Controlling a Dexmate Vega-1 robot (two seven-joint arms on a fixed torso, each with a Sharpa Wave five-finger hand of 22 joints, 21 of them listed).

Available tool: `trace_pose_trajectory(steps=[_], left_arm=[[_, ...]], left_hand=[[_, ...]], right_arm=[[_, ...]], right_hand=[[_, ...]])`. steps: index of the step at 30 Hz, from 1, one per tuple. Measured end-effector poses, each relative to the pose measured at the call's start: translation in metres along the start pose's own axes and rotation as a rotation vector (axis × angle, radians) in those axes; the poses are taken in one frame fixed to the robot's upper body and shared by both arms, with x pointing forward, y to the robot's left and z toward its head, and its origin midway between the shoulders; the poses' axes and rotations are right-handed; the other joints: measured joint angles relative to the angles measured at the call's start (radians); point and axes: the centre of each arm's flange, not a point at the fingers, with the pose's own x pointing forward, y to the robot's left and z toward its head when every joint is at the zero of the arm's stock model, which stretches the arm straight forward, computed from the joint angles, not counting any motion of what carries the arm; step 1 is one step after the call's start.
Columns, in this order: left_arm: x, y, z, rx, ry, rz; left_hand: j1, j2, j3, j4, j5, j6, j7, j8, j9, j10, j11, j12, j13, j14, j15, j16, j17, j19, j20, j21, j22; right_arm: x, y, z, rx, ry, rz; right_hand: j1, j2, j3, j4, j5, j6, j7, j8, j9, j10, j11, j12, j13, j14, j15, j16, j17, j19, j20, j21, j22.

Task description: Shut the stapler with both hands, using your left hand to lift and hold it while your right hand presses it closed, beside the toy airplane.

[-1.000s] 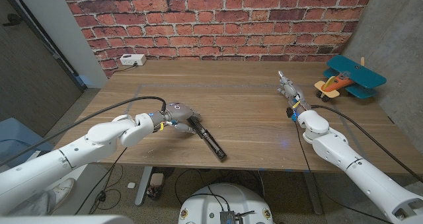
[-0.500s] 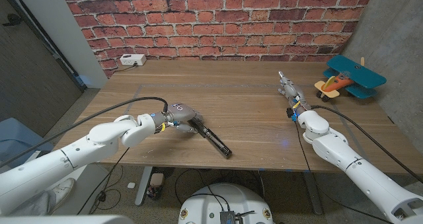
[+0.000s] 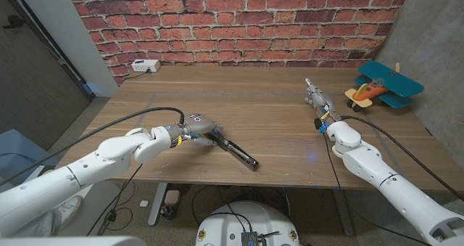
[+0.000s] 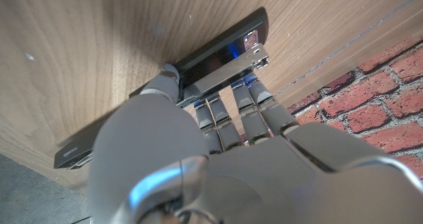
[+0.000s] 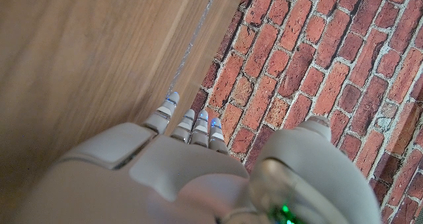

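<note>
The black stapler [image 3: 236, 154] lies opened out near the table's front edge, its free end pointing to the front right. My left hand [image 3: 198, 123] grips its near end; in the left wrist view the fingers [image 4: 254, 105] and thumb wrap the silver arm and black base of the stapler [image 4: 218, 49]. Whether it has left the wood I cannot tell. My right hand [image 3: 316, 98] stands far off at the right with fingers stretched out, holding nothing, just left of the toy airplane [image 3: 383, 86]. The right hand [image 5: 178, 174] faces the brick wall.
A white box [image 3: 145, 66] sits at the back left corner of the wooden table [image 3: 254, 93]. The blue and orange airplane stands close to the right edge. A brick wall runs behind the table.
The left hand has turned the stapler a little: its free end has swung to the right and away from the front edge. The right arm has not moved.
</note>
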Motion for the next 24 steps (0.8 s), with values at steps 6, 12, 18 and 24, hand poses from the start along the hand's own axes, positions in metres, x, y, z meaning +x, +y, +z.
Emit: trace_pose_trajectory(steps=[6, 12, 18, 24], left_arm=[[0.0001, -0.0006, -0.0001, -0.007, 0.007, 0.002], [0.0004, -0.0013, 0.0005, -0.012, 0.012, 0.004], [0.0003, -0.0016, -0.0001, -0.018, 0.017, 0.014], [-0.0003, -0.0020, -0.0009, -0.033, 0.017, 0.028]], left_hand=[[0.013, -0.013, 0.006, 0.007, -0.004, 0.014, 0.014, 0.011, 0.000, 0.013, 0.008, 0.033, 0.000, 0.031, -0.005, 0.000, 0.025, 0.007, -0.007, 0.012, 0.004], [0.027, -0.027, 0.021, 0.021, -0.011, 0.020, 0.020, 0.026, 0.000, 0.023, 0.015, 0.058, 0.000, 0.066, -0.006, 0.004, 0.040, 0.018, -0.018, 0.030, 0.008], [0.026, -0.026, 0.022, 0.022, -0.016, 0.020, 0.020, 0.042, 0.000, 0.031, 0.015, 0.064, 0.000, 0.089, -0.006, 0.005, 0.041, 0.022, -0.022, 0.042, 0.009], [0.026, -0.026, 0.022, 0.022, -0.018, 0.023, 0.023, 0.051, 0.000, 0.044, 0.026, 0.064, 0.000, 0.115, -0.005, -0.024, 0.029, 0.034, -0.026, 0.066, 0.013]], right_arm=[[-0.0003, 0.0003, 0.0004, -0.001, 0.000, 0.002], [-0.0008, 0.0005, -0.0001, -0.002, 0.004, 0.002], [-0.0008, 0.0005, -0.0003, -0.002, 0.005, 0.001], [0.0000, 0.0009, -0.0003, -0.002, 0.005, 0.001]], right_hand=[[0.000, 0.000, 0.000, 0.000, -0.004, 0.000, 0.000, 0.000, 0.000, 0.000, 0.000, 0.000, 0.000, 0.000, 0.000, 0.000, 0.000, 0.000, 0.000, 0.000, 0.000], [0.000, 0.000, 0.000, 0.000, -0.004, 0.000, 0.000, 0.000, 0.000, 0.000, 0.000, 0.000, 0.000, 0.000, 0.000, 0.000, 0.000, 0.000, 0.000, 0.000, 0.000], [0.000, 0.000, 0.004, -0.004, -0.004, 0.000, 0.000, 0.000, 0.000, 0.000, 0.000, 0.000, 0.000, 0.000, 0.000, 0.000, 0.000, 0.000, 0.000, 0.000, 0.000], [0.000, 0.000, 0.004, -0.004, -0.004, 0.000, 0.000, 0.000, 0.000, 0.000, 0.000, 0.000, 0.000, 0.000, 0.000, 0.000, 0.000, 0.000, 0.000, 0.000, 0.000]])
